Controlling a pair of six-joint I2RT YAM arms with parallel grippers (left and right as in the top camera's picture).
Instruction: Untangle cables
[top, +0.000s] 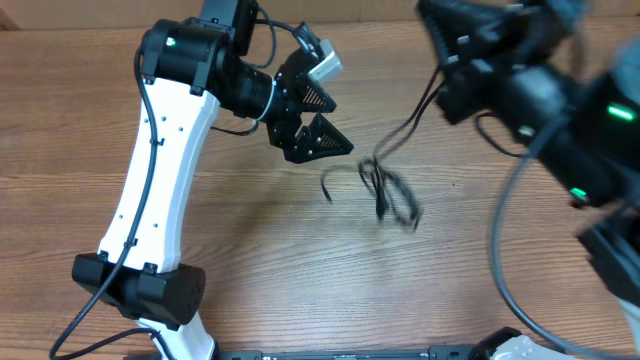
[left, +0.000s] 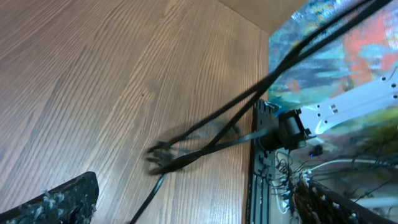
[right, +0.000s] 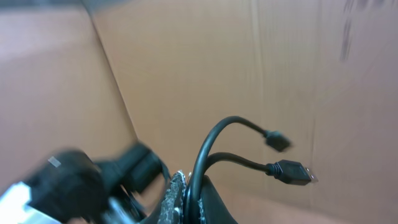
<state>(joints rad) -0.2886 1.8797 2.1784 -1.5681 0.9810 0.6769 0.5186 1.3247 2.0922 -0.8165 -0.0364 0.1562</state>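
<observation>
The cables (top: 392, 192) hang as a loose tangle of thin black loops above the wooden table, with one free end (top: 327, 186) to the left. Strands rise from the tangle up and to the right to my right gripper (top: 452, 85), which is blurred. In the right wrist view that gripper (right: 186, 196) is shut on two strands, and their plug ends (right: 292, 171) stick out past the fingers. My left gripper (top: 312, 118) hangs open up and left of the tangle, holding nothing. In the left wrist view the tangle (left: 166, 158) sits ahead with taut strands running up right; both fingers show.
My left arm's white link and base (top: 140, 285) stand at the front left. A black rail (top: 350, 354) runs along the table's front edge. In the left wrist view the table edge (left: 256, 168) shows, with loose wiring beyond it. My right arm (top: 560, 90) fills the upper right.
</observation>
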